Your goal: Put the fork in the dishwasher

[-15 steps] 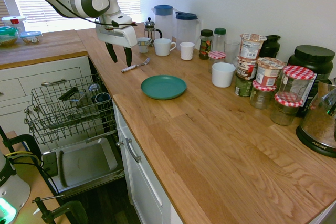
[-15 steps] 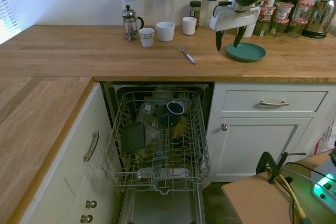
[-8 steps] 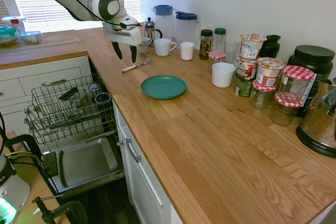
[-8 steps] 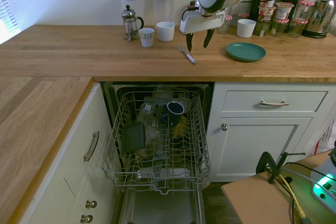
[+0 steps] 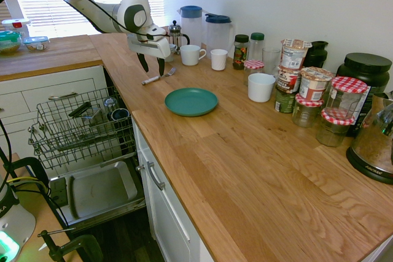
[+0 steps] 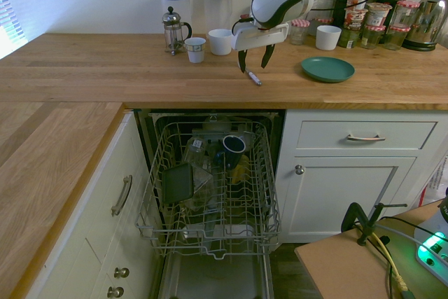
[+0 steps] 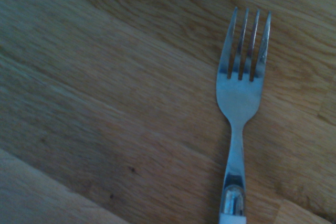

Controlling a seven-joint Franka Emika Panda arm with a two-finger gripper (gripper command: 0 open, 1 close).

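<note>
The fork (image 5: 158, 77) is slim and silver with a pale handle end, and it lies flat on the wooden counter (image 5: 245, 151) near the counter's front edge. My gripper (image 5: 151, 65) hangs open just above the fork's handle, holding nothing. From the other side, the gripper (image 6: 254, 61) has one finger on each side of the fork (image 6: 253, 78). The wrist view shows the fork (image 7: 239, 103) close up on the wood grain. The dishwasher (image 6: 210, 194) stands open below the counter. Its wire rack (image 5: 80, 127) is pulled out and holds a few dishes, and its door (image 5: 98, 188) is dropped down.
A teal plate (image 5: 191, 101) sits on the counter beside the fork. Behind the fork stand white mugs (image 5: 192, 54), a French press (image 6: 173, 30) and two jugs (image 5: 218, 32). Jars (image 5: 319, 99) and a kettle (image 5: 376, 142) crowd the far end. White drawers (image 6: 364, 138) flank the dishwasher.
The arm has swung from over the teal plate across to the fork and come lower. The gripper has stayed open. The fork has not moved.
</note>
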